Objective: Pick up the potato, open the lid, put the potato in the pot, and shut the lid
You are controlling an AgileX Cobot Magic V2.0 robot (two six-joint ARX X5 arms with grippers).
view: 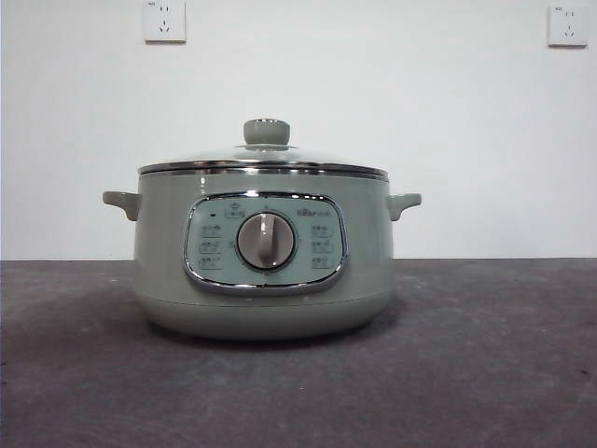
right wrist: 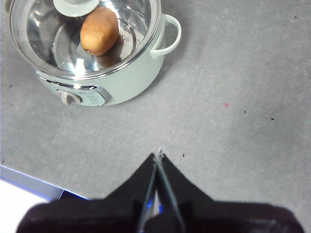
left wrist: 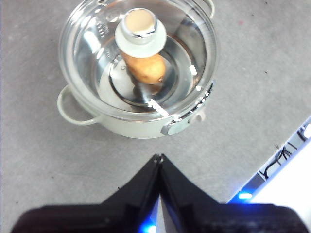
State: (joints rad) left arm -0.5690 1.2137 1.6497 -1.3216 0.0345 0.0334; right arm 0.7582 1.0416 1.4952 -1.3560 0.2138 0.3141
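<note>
My left fingers (left wrist: 159,158) are pressed tight together and hold nothing, and my right fingers (right wrist: 158,154) are the same, both hanging above the grey table (right wrist: 233,97) away from the pot (view: 263,257). The potato (right wrist: 99,30) lies inside the pot under the lid (left wrist: 141,53), which sits shut on top. I think the glass lid is slippery and could break, so the round knob (view: 267,132) is the safe place to hold.

The left hand (left wrist: 159,158) is formed of two black, wedge-shaped jaws tapering to thin tips, with a blue glow seen at the base. The right hand (right wrist: 158,154) is built alike, black and matte, with a fainter blue glow between the jaws.
</note>
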